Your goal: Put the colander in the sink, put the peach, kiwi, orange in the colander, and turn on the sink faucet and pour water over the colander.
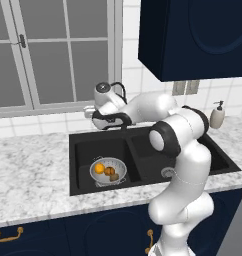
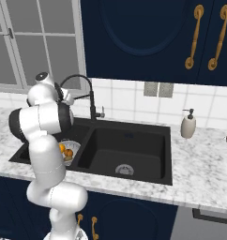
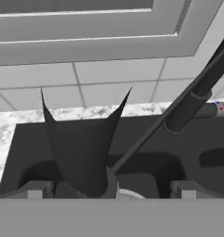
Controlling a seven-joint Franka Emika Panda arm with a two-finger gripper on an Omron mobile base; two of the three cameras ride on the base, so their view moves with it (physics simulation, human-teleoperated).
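The silver colander (image 1: 109, 171) stands in the left basin of the black sink (image 1: 83, 150). In it lie a bright orange (image 1: 99, 168), a duller orange-coloured ball that I take for the peach (image 1: 109, 171), and the brown kiwi (image 1: 114, 177). My gripper (image 1: 88, 109) hangs over the back of that basin, left of the black sink faucet (image 2: 90, 96), near the window sill. In the hand view the gripper (image 3: 109, 190) is open with the faucet's dark spout between its fingertips (image 3: 37, 190), and the faucet's post stands at the right. Water is out of view.
A beige soap pump bottle (image 2: 188, 125) stands on the marbled counter (image 2: 200, 159) right of the sink. Navy wall cabinets (image 1: 193, 35) hang above the right basin. A window (image 1: 53, 50) and tiled backsplash close off the back. My own arm crosses over the sink divider.
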